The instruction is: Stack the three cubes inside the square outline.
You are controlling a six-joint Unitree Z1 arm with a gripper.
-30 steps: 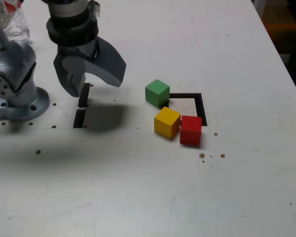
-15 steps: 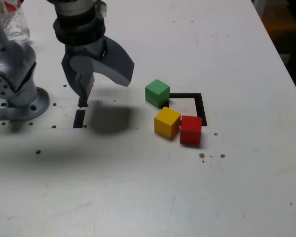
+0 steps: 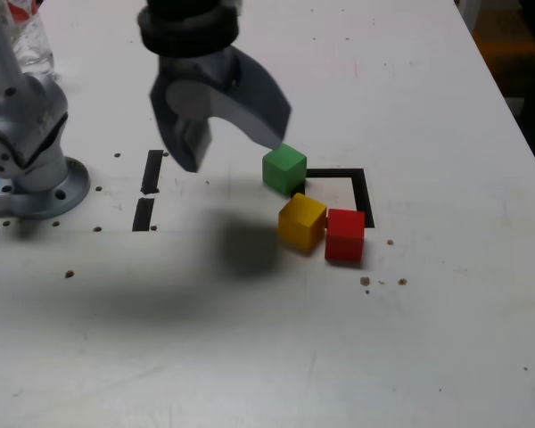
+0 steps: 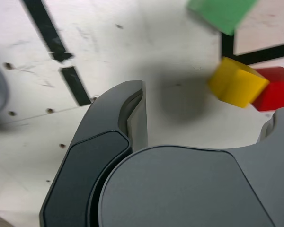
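Gripper [image 3: 234, 153] hangs up over the white table [image 3: 446, 312], with its 2 fingers spread wide and nothing between them. In the exterior view, 3 little blocks sit near it, toward 4 o'clock. The green cube [image 3: 284, 168] sits at the 10 o'clock corner of the black square outline [image 3: 367, 198] and hides a bit of the tape. The yellow cube [image 3: 302, 223] sits at the 7 o'clock corner. The red cube [image 3: 345, 236] is just beside the yellow one, at its 3 o'clock side, by the 6 o'clock edge of the square. All 3 sit low on the table, and 0 are stacked. The white middle of the square shows. Well apart, toward 9 o'clock from the square, lie 2 short black strips [image 3: 152, 171]. The round arm base [image 3: 49, 192] is past them at 9 o'clock.
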